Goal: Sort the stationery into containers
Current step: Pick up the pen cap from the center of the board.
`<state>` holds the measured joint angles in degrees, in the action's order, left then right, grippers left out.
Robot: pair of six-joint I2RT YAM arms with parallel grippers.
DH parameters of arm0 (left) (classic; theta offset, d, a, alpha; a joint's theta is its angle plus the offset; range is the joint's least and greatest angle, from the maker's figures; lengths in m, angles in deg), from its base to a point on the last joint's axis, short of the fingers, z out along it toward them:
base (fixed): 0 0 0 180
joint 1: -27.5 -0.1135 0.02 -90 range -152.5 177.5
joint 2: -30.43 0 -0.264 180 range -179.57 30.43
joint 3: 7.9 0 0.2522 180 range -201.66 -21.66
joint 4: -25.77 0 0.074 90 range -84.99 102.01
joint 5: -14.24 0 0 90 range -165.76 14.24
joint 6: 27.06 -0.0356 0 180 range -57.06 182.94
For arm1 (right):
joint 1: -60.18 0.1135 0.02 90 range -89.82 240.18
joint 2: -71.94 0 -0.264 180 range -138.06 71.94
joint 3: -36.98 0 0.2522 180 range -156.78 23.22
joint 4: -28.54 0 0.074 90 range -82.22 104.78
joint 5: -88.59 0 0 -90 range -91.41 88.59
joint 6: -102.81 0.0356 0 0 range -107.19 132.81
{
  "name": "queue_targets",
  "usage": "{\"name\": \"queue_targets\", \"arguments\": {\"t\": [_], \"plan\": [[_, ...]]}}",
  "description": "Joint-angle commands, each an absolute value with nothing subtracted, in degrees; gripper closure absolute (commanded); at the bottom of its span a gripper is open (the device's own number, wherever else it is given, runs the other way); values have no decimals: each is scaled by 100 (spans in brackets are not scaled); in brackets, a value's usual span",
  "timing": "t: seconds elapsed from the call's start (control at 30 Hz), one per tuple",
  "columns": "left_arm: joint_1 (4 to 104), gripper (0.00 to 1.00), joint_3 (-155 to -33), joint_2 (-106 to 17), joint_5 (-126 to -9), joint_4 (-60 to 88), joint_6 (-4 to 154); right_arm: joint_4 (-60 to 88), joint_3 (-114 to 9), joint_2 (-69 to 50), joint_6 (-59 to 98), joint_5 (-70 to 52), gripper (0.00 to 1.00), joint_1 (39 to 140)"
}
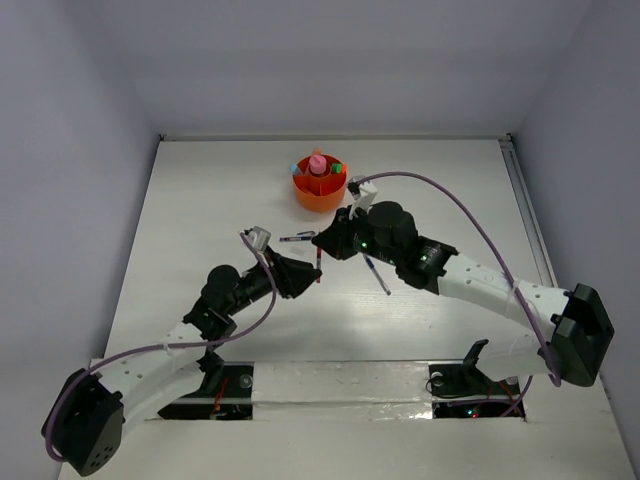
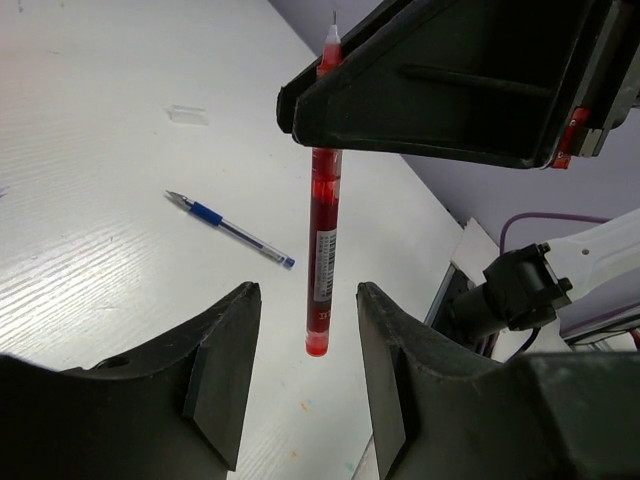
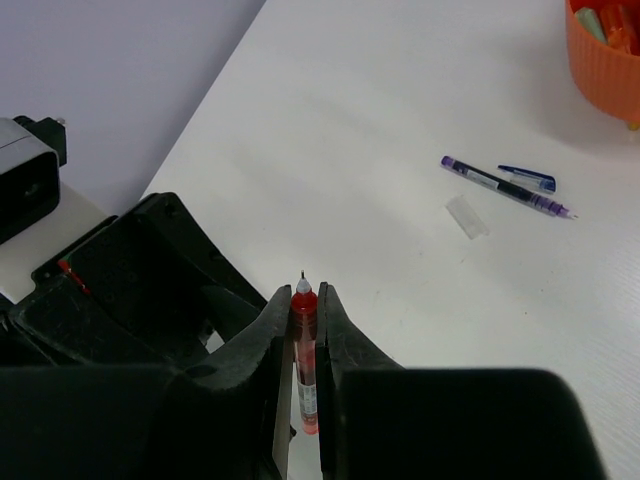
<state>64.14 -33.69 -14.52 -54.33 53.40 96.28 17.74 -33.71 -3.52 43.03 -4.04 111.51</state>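
A red pen point(image 3: 304, 340) is clamped near its tip in my right gripper point(image 3: 303, 295), which is shut on it above the table. Its lower end point(image 2: 323, 230) hangs between the fingers of my left gripper point(image 2: 308, 292), which is open and does not touch it. From above, the two grippers meet at mid-table, with the red pen point(image 1: 318, 265) between them. The orange cup point(image 1: 318, 200) stands behind them and holds a pink bottle-like piece point(image 1: 317, 163) and other small items. On the table lie a blue pen point(image 1: 376, 273) and a dark purple pen point(image 3: 505, 187).
A clear pen cap point(image 3: 467, 216) and a blue cap point(image 3: 527, 178) lie next to the purple pen. The blue pen point(image 2: 235, 230) lies right of the left gripper's fingers. Grey walls enclose the white table point(image 1: 200, 200) at the back and sides.
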Motion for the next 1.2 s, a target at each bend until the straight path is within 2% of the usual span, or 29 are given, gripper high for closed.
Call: {"name": "queue_targets", "arguments": {"t": [0.0, 0.17, 0.3, 0.33, 0.37, 0.47, 0.57, 0.63, 0.67, 0.77, 0.87, 0.93, 1.03, 1.07, 1.17], "plan": [[6433, 61, -3677, -1527, -5256, 5859, 9573, 1891, -3619, -355, 4287, -615, 100, 11150], [6433, 68, -3739, -1712, -5264, 5947, 9599, 1935, -3637, -434, 4314, -835, 100, 11150], [6433, 69, -3783, -1808, -5221, 6096, 9625, 1935, -3663, -557, 4349, -1002, 100, 11150], [6433, 71, -3792, -1818, -5220, 6105, 9625, 1935, -3672, -566, 4366, -1011, 100, 11150], [6433, 79, -3800, -1835, -5212, 6105, 9617, 1961, -3663, -566, 4366, -976, 100, 11150], [6433, 86, -3783, -1826, -5247, 6105, 9599, 1979, -3654, -558, 4366, -976, 100, 11150], [6433, 99, -3792, -1853, -5194, 6105, 9599, 1996, -3672, -584, 4384, -1011, 100, 11098], [6433, 96, -3765, -1861, -5177, 6105, 9625, 2049, -3655, -566, 4427, -1037, 100, 11098], [6433, 88, -3757, -1853, -5185, 6097, 9643, 2084, -3655, -558, 4437, -1055, 100, 11046], [6433, 75, -3739, -1870, -5159, 6079, 9634, 2137, -3681, -505, 4463, -1090, 100, 11045], [6433, 74, -3721, -1932, -5097, 6114, 9634, 2146, -3716, -487, 4472, -1116, 100, 10992], [6433, 76, -3704, -1941, -5097, 6141, 9643, 2146, -3751, -496, 4472, -1125, 100, 10992], [6433, 92, -3704, -1914, -5194, 6088, 9643, 2146, -3716, -514, 4489, -1125, 100, 10992], [6433, 100, -3704, -1897, -5194, 6079, 9625, 2163, -3699, -514, 4489, -1108, 100, 10992], [6433, 100, -3704, -1871, -5238, 6044, 9599, 2146, -3663, -514, 4507, -1125, 100, 10992]]}}
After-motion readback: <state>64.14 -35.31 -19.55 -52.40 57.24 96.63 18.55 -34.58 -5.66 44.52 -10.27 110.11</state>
